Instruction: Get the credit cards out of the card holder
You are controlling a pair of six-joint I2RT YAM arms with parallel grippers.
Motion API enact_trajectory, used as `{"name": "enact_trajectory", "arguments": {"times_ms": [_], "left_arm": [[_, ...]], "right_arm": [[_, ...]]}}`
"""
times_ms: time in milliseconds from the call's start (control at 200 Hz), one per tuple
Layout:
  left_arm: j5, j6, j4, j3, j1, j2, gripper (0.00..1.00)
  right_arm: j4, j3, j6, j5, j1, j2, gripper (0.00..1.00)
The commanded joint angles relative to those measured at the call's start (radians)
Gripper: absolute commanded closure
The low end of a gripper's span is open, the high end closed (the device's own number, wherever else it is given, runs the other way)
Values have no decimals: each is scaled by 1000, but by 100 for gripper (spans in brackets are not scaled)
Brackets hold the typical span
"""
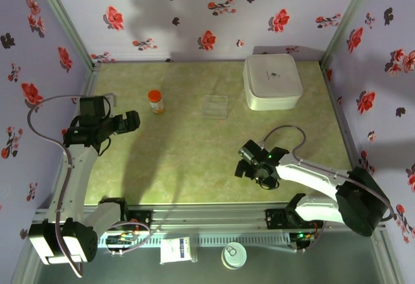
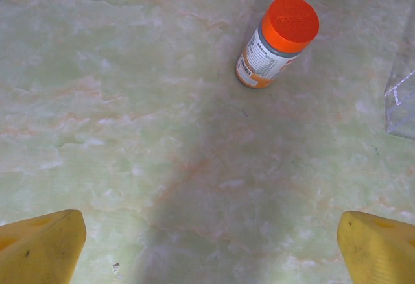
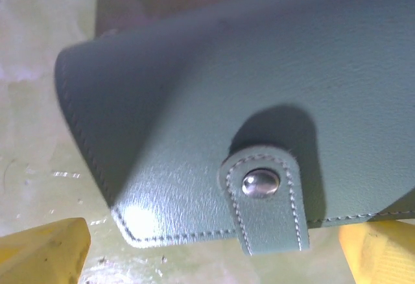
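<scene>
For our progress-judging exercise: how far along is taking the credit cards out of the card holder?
Done: no cards out yet. The card holder is closed, its snap tab unfastened.
In hand: the right gripper hangs open close over it.
Remaining: open, pull out the cards.
The left gripper is open near the bottle.

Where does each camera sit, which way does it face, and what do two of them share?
Top external: above and behind the arms, looking down on the table; both arms, the left gripper and the right gripper show.
Left wrist: on the left arm, facing down at the orange-capped bottle; its yellow fingertips sit at the bottom corners.
Right wrist: on the right arm, close over the card holder; its yellow fingertips likewise.
Shared: top and left wrist both see the bottle and the clear plastic rectangle.
</scene>
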Motion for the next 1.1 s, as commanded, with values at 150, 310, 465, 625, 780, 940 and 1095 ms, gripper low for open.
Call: {"name": "enact_trajectory", "arguments": {"times_ms": [150,310,465,625,780,940,1095], "left_arm": [[24,-15,-5,-9,-3,-4,0],[24,-15,-4,-11,-6,6,0],[24,-13,-6,-8,-7,12,0],[18,-6,-9,-10,-7,5,0],[16,-6,-11,-8,-7,-7,0],[12,-2,-7,-12,-6,-17,0],[12,0,-7,-11,-5,-12,0]], "right_arm": [[33,48,-100,27,-102,83,1],[37,119,-168,16,-157,169,1],[32,202,-232,13,-194,256,1],[-4,274,-280,24,-208,318,1],[-7,286,-303,33,-222,323,1],[37,294,-307,-12,-241,346,1],[51,334,-323,-20,-251,388,1]]}}
